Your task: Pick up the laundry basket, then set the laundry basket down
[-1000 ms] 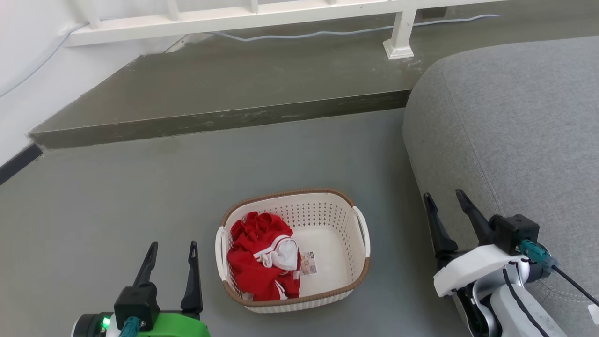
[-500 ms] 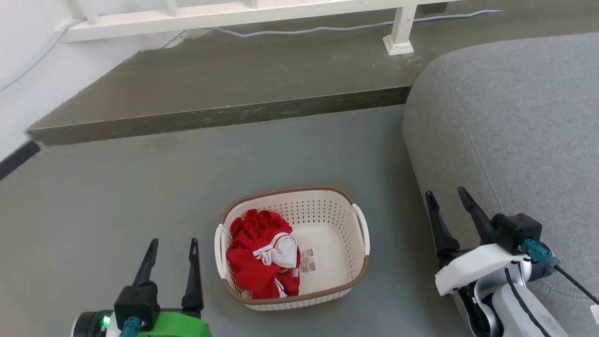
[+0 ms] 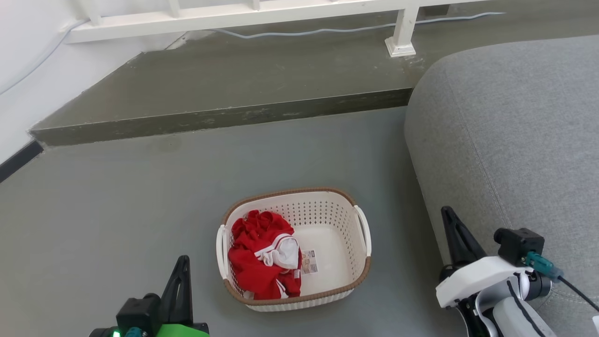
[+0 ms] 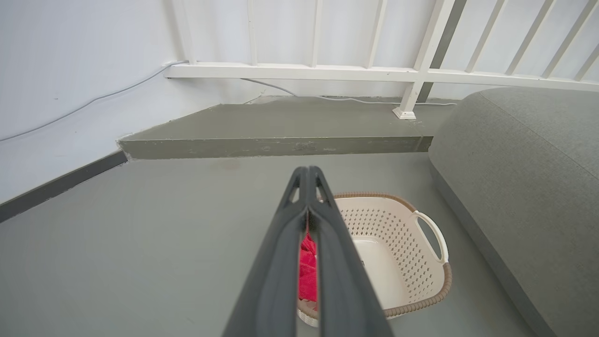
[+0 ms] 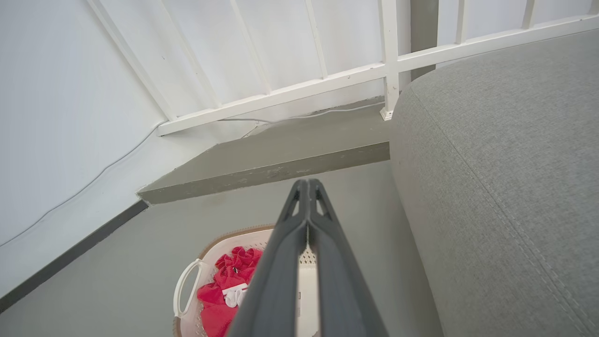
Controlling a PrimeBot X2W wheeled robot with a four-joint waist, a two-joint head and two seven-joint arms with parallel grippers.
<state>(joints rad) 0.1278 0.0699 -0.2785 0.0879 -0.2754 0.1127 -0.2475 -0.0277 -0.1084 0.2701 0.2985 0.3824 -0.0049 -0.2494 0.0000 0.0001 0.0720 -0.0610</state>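
The basket sits on the grey floor, upright, with its brown rim all the way round and a white handle at each short end. Inside it, against its left end, lies a crumpled red garment with white trim. A small label lies on the bare bottom just right of that garment.

The left fingers are near the basket's left handle, apart from it and a little nearer the robot. They are pressed together into one dark wedge with nothing between them. The left wrist view shows the two tips meeting, with the basket beyond and below them.

The right fingers are off the basket's right end, further from it than the left pair, and touch neither handle nor rim. They too are closed on each other and hold nothing, and the right wrist view shows them joined at the tip above the basket's near end.

A grey sofa rises just right of the basket, behind the right fingers. Beyond the basket's far side runs a low step. On the step stand a white railing and its post, with a pale cable trailing along beneath the rail.
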